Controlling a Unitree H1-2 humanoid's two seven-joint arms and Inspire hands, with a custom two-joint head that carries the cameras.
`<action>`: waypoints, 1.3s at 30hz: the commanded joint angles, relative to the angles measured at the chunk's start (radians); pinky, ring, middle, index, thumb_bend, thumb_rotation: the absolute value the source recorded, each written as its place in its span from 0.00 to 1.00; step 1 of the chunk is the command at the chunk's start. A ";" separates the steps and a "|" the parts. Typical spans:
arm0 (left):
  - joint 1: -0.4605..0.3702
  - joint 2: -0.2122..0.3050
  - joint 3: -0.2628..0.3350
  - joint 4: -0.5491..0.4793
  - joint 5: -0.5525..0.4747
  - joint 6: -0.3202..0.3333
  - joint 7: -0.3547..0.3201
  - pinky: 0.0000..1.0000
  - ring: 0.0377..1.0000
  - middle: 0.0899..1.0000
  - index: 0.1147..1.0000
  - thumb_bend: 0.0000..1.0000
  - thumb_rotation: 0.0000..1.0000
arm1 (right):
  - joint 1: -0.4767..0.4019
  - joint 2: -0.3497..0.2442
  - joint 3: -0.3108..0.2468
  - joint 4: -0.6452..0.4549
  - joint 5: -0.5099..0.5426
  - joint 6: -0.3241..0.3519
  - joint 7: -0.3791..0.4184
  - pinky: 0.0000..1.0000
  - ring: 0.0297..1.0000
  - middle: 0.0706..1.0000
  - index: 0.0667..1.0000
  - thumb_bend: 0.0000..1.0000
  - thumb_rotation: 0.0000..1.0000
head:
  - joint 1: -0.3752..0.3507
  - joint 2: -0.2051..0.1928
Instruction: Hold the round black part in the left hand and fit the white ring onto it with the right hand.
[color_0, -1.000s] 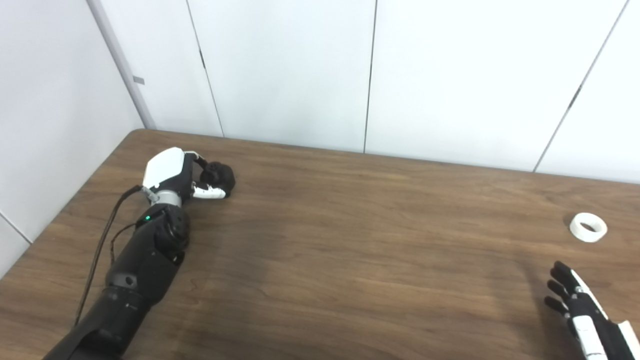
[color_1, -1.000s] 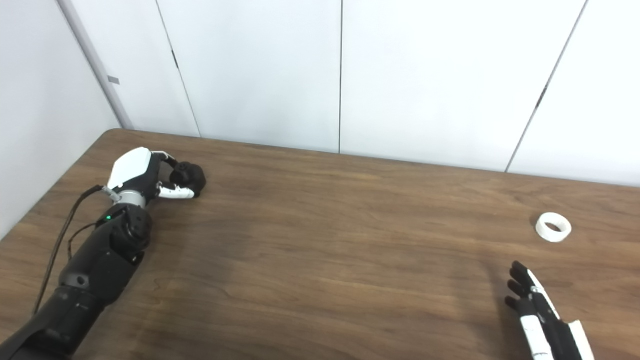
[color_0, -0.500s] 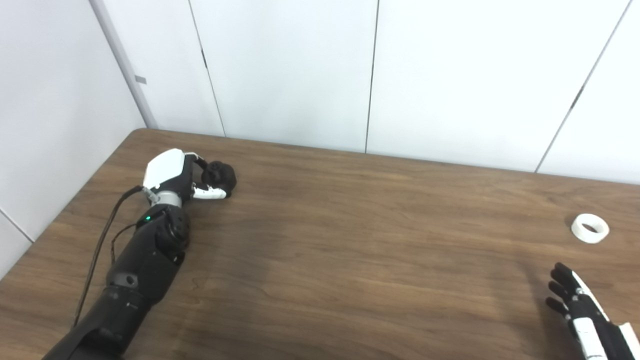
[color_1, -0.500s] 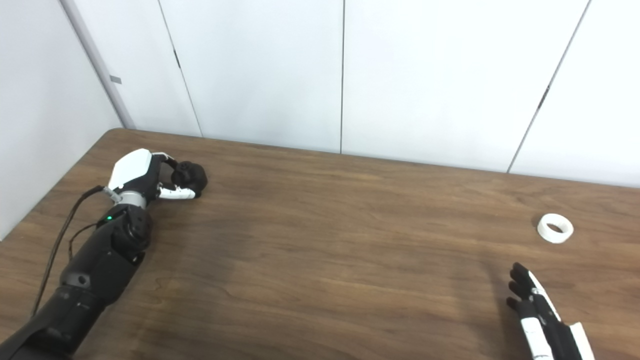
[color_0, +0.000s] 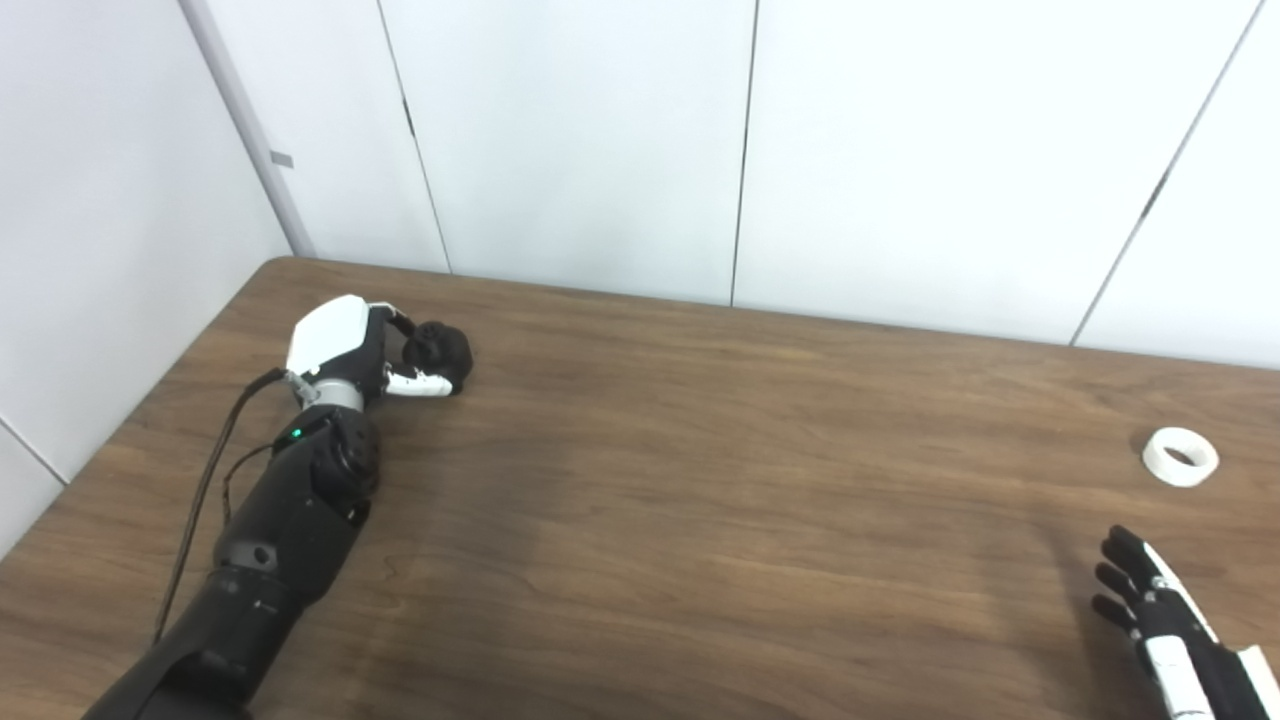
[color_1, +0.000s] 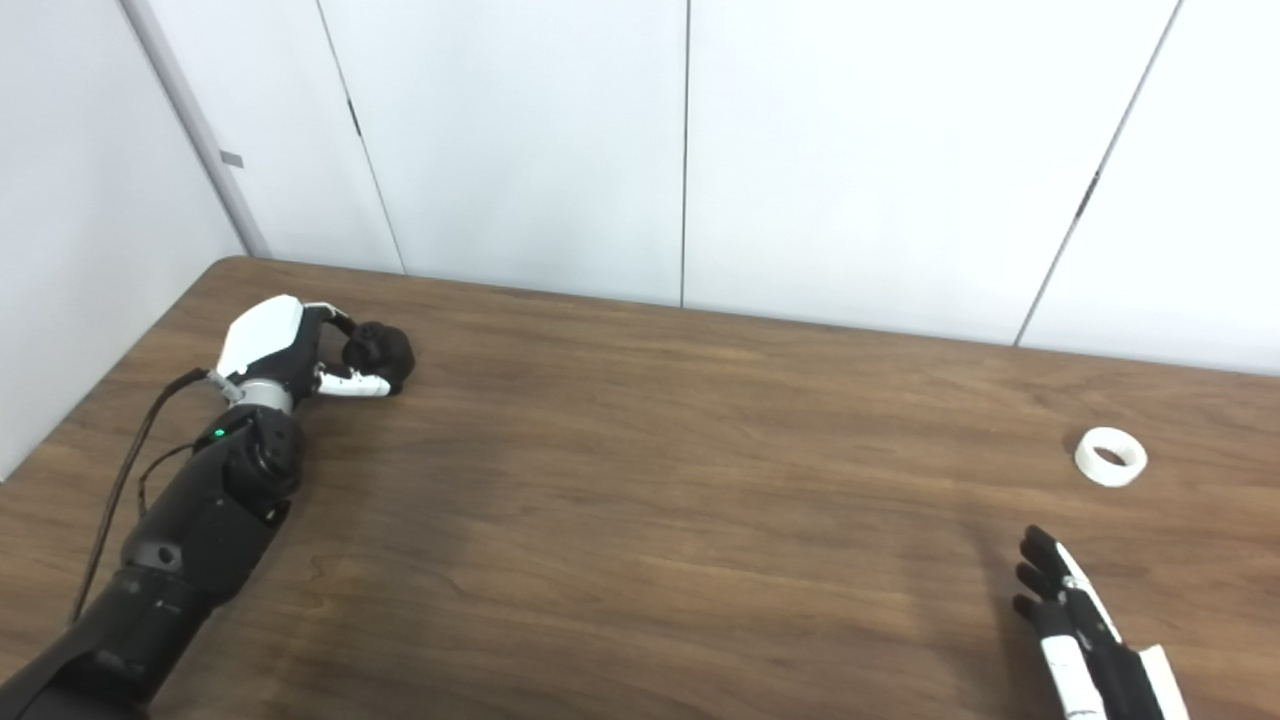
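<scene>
The round black part (color_0: 438, 352) rests on the wooden table (color_0: 700, 480) at the far left. My left hand (color_0: 345, 345), white-backed, has its fingers and thumb wrapped around the part from the left. The white ring (color_0: 1180, 456) lies flat on the table at the far right, untouched. My right hand (color_0: 1160, 620) is at the bottom right corner, well short of the ring, fingers stretched out and apart, holding nothing.
White wall panels run along the table's back edge and left side. A black cable (color_0: 200, 480) trails beside my left forearm. The table's left edge runs diagonally close to that arm.
The view shifted slightly. The left hand stays on the black part; the right hand has barely moved.
</scene>
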 joint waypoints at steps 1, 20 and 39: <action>-0.054 0.029 0.000 -0.013 0.023 -0.015 0.018 1.00 0.95 0.87 0.67 0.85 0.26 | 0.006 -0.008 -0.006 -0.018 -0.001 0.001 0.001 0.88 0.92 0.94 0.93 0.46 0.96 | 0.000 0.001; -0.048 0.026 0.003 -0.013 0.019 -0.025 0.028 1.00 0.95 0.86 0.66 0.86 0.23 | 0.009 -0.009 -0.006 -0.013 -0.002 -0.009 0.002 0.88 0.92 0.93 0.92 0.44 0.96 | -0.001 -0.003; -0.059 0.020 0.001 -0.004 0.013 -0.036 0.017 1.00 0.95 0.86 0.68 0.86 0.26 | 0.001 -0.014 -0.012 -0.002 -0.003 -0.019 0.002 0.86 0.91 0.93 0.92 0.47 0.97 | -0.005 -0.005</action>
